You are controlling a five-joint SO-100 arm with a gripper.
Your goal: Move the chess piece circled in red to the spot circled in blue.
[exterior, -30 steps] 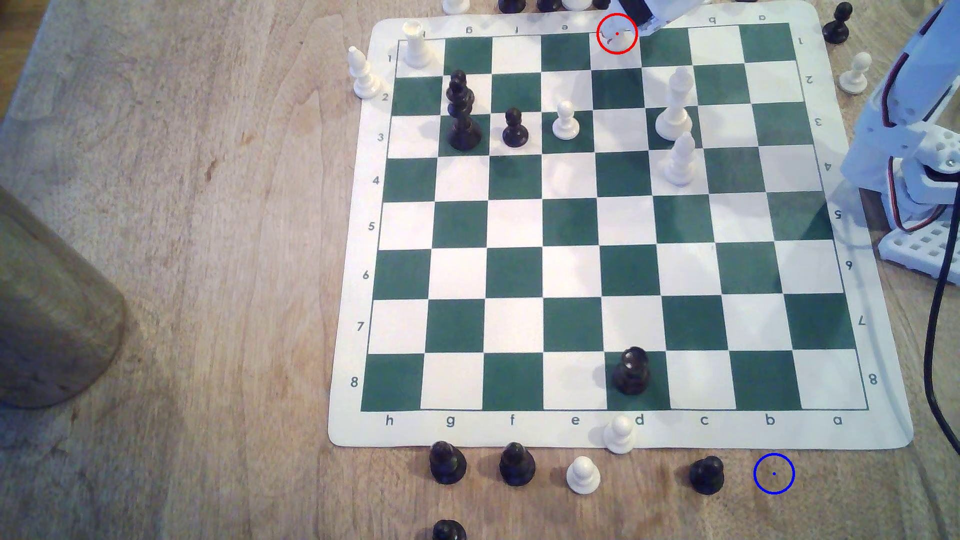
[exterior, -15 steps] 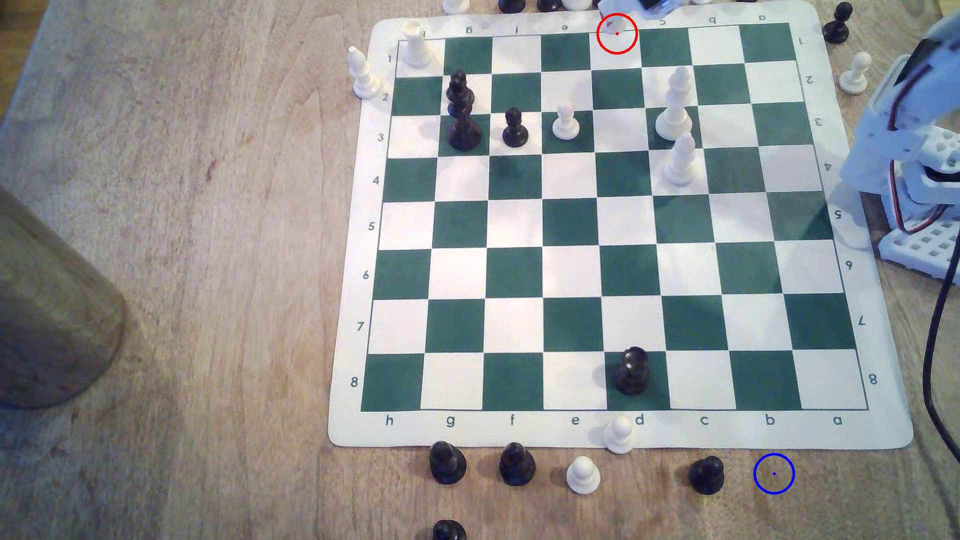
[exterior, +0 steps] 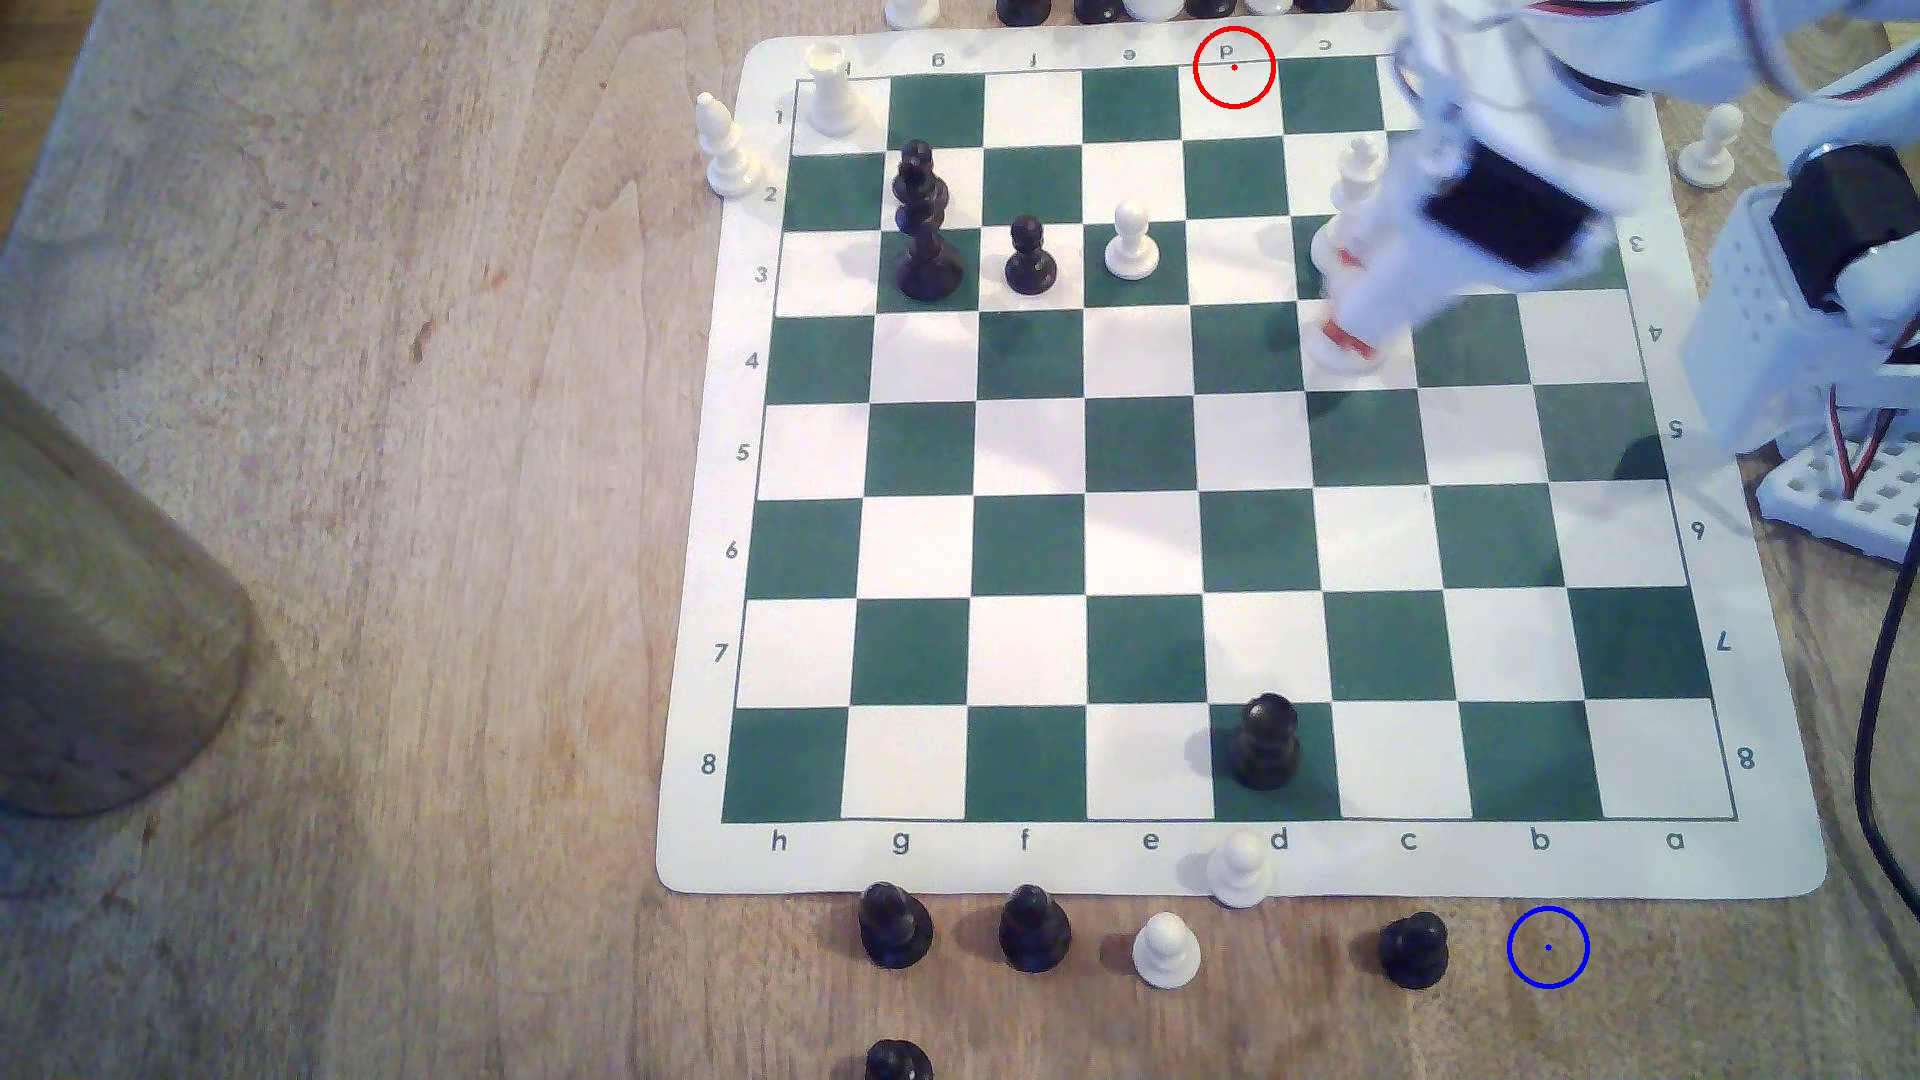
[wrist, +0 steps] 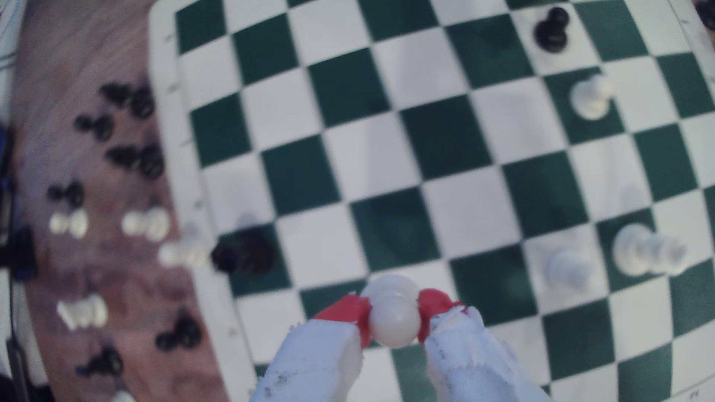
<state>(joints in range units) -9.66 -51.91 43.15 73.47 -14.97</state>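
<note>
Light brown wood table (exterior: 416, 519), with a green-and-white chess mat (exterior: 1039, 862) laid toward the exterior view's right. Far left in that view, a blurred brown rounded object (exterior: 104, 623) at the frame edge. Off the mat's left corner, a white bishop (exterior: 727, 151); a white rook (exterior: 831, 91) on the corner square. Next across: a black king (exterior: 923, 223), a black pawn (exterior: 1030, 257), a white pawn (exterior: 1131, 242), all upright in rows 2–3.

Along the near edge on bare wood: two black pawns (exterior: 895, 926) (exterior: 1033, 929), a white pawn (exterior: 1166, 950), another white pawn (exterior: 1238, 868) straddling the mat's border, then a black pawn (exterior: 1413, 950). A black rook (exterior: 1263, 743) on d8.

Red ring (exterior: 1233, 66) at the mat's far border encloses only the printed letter d.

Gripper (exterior: 1343, 348) over the board around rows 3–4, blurred, arm (exterior: 1507, 197) reaching in from the exterior view's right. Wrist view: red-tipped fingers (wrist: 348, 309) pinched on either side of the ball head of the chess piece circled in red (wrist: 394, 319), a white pawn, held clear above the squares. A tall white piece (exterior: 1356, 166) stands partly hidden behind the gripper.

The spot circled in blue (exterior: 1547, 946) is on bare wood just beyond the mat's near edge, right of the black pawn, well apart from the gripper. A white pawn (exterior: 1709, 145) stands off the mat's right edge.
</note>
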